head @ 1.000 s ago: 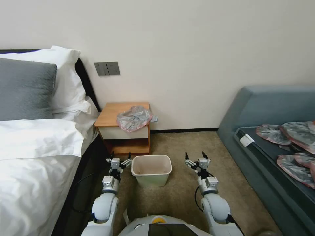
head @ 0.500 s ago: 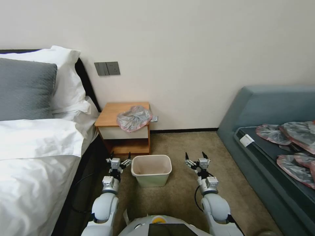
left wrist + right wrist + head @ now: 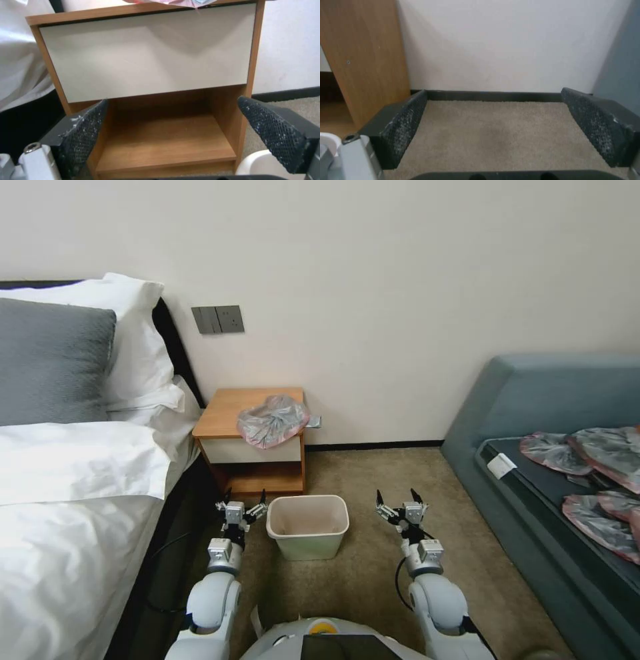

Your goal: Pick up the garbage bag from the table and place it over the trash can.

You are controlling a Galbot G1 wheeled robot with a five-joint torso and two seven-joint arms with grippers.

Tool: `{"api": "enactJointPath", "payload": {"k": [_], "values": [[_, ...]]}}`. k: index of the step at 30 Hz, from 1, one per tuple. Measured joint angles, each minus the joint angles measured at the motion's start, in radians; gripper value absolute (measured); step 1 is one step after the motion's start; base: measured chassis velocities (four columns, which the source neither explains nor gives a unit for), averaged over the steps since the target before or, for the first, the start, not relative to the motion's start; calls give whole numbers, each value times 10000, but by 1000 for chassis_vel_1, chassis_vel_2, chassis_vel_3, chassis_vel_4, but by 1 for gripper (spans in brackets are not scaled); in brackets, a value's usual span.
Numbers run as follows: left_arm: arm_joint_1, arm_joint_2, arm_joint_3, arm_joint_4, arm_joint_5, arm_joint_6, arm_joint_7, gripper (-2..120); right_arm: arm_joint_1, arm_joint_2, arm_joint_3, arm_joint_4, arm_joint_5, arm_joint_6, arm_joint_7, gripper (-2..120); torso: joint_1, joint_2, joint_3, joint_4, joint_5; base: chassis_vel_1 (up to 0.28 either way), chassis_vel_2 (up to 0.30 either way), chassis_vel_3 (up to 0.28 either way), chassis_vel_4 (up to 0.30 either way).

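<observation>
The garbage bag (image 3: 273, 421) lies crumpled on the bedside table (image 3: 227, 413), overhanging its front edge (pink rim down). On the carpet just before it stands the trash can (image 3: 308, 525), flanked by the left claw (image 3: 244, 499) and right claw (image 3: 399, 497), both spread wide, grasping nothing.

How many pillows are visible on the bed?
2. A grey pillow lies at the bed's head, and a white pillow stands behind it, toward the table. More may be hidden beyond the picture's edge.
</observation>
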Motion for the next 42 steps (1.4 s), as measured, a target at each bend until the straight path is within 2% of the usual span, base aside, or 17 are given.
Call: {"api": "enactJointPath", "payload": {"k": [25, 27, 28, 31, 32, 35, 37, 40, 41, 42], "values": [[55, 17, -8, -117, -41, 42, -2, 99, -58, 16, 0, 111, 2, -26, 0, 100, 0, -1, 0, 0, 0, 0, 0, 0, 0], [294, 113, -82, -693, -236, 250, -36, 100, -348, 131, -1, 719, 42, -187, -3, 100, 0, 0, 0, 0, 0, 0, 0, 0, 0], [294, 113, -82, -693, -236, 250, -36, 100, -348, 131, -1, 719, 42, -187, -3, 100, 0, 0, 0, 0, 0, 0, 0, 0, 0], [715, 281, -208, -1688, -575, 624, -107, 100, -834, 327, -10, 1751, 119, -481, -42, 100, 0, 0, -1, 1, 0, 0, 0, 0, 0], [715, 281, -208, -1688, -575, 624, -107, 100, -834, 327, -10, 1751, 119, -481, -42, 100, 0, 0, -1, 1, 0, 0, 0, 0, 0], [1159, 454, -339, -2742, -939, 1003, -181, 100, -1338, 527, -18, 2804, 198, -784, -91, 100, 0, 0, 0, 0, 0, 0, 0, 0, 0], [1273, 499, -372, -3006, -1030, 1105, -202, 100, -1484, 585, -22, 3115, 221, -867, -106, 100, 0, 0, -1, 0, -1, 0, 0, 0, 0], [1713, 675, -505, -4044, -1390, 1493, -279, 100, -1977, 783, -33, 4156, 299, -1165, -152, 100, 0, 0, -1, 0, -1, 0, 0, 0, 0], [1713, 675, -505, -4044, -1390, 1493, -279, 100, -1977, 783, -33, 4156, 299, -1165, -152, 100, 0, 0, -1, 0, -1, 0, 0, 0, 0], [1860, 734, -552, -4400, -1510, 1621, -306, 100, -2153, 855, -39, 4524, 325, -1266, -167, 100, 0, 0, -1, 0, -1, 0, 0, 0, 0]]}}
